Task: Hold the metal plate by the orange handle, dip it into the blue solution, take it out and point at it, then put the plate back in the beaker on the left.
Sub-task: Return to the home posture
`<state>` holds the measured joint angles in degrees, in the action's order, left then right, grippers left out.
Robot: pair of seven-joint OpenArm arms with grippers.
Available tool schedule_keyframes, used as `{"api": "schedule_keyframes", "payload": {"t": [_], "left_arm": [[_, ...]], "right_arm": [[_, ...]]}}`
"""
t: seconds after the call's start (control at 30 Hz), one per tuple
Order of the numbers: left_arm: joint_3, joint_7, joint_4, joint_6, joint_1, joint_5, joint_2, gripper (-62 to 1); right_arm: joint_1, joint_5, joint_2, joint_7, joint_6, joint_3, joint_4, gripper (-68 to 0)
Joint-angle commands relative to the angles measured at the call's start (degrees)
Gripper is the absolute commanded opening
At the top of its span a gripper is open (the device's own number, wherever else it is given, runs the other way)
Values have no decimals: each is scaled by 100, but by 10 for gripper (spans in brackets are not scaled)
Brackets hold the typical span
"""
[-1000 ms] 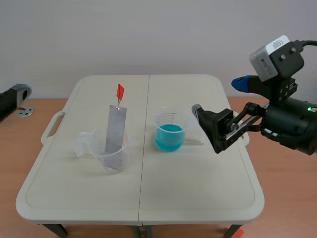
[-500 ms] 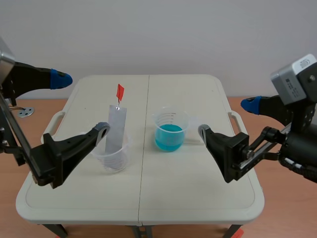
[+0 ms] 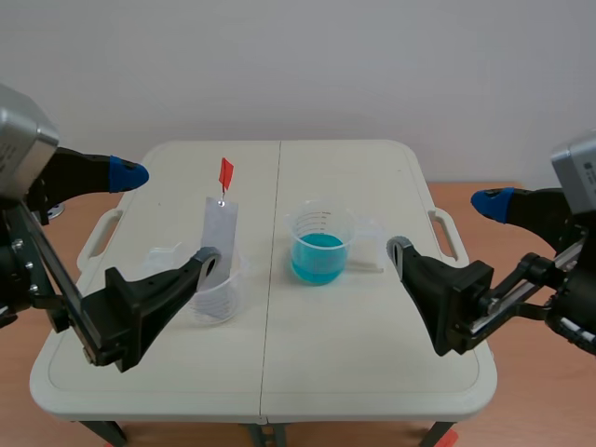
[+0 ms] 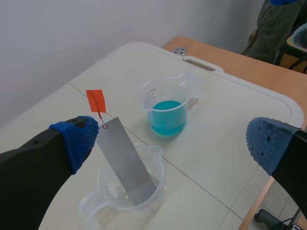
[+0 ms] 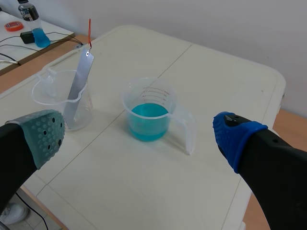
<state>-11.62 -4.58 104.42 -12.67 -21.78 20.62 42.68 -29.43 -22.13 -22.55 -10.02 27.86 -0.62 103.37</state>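
Note:
A grey metal plate (image 3: 219, 231) leans upright in the clear beaker (image 3: 216, 296) on the table's left half, its orange handle (image 3: 225, 172) sticking up. The beaker of blue solution (image 3: 320, 246) stands to its right, near the table's middle. My left gripper (image 3: 168, 217) is open at the left beaker's near-left side, holding nothing. In the left wrist view the plate (image 4: 125, 163) and orange handle (image 4: 96, 100) lie just ahead of the left finger. My right gripper (image 3: 445, 226) is open to the right of the blue beaker (image 5: 148, 117), apart from it.
The white folding table (image 3: 372, 354) has a seam down its middle and carry handles (image 3: 98, 237) on both sides. A side desk with a small bottle (image 5: 29, 12) shows beyond the table in the right wrist view.
My left arm has come in from the left and brought its open gripper beside the left beaker. My right gripper has drawn back to the right, away from the blue beaker.

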Motion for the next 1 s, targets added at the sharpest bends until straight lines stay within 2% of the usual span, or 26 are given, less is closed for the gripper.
{"api": "schedule_keyframes", "payload": {"t": [0.0,0.13,0.97], "left_arm": [[4,-76,31,4,-11,52,-9,14],[4,-66,24,4,-11,52,-9,14],[4,179,20,4,-11,55,-9,14]], "right_arm": [[52,-66,-186,-68,-2,31,109,-31],[52,-66,-286,-63,-107,31,109,-31],[70,-63,-284,-17,-107,31,109,-31]]}}
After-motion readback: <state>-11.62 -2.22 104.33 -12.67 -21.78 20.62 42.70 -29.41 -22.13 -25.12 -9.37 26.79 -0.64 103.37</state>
